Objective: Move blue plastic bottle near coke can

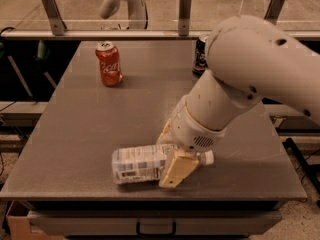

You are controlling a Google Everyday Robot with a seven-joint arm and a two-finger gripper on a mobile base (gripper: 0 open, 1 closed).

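gripper (pixel 166 160) at blue plastic bottle (pixel 137 164), front ctr

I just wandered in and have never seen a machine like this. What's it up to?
A one-armed robot has its pincer down over a bottle that lies on its side near the front edge of the table. The bottle rests on the table, and I cannot tell whether it is gripped. A coke can stands upright at the back left, well apart from the bottle. A blue can stands at the back, partly hidden by the arm.
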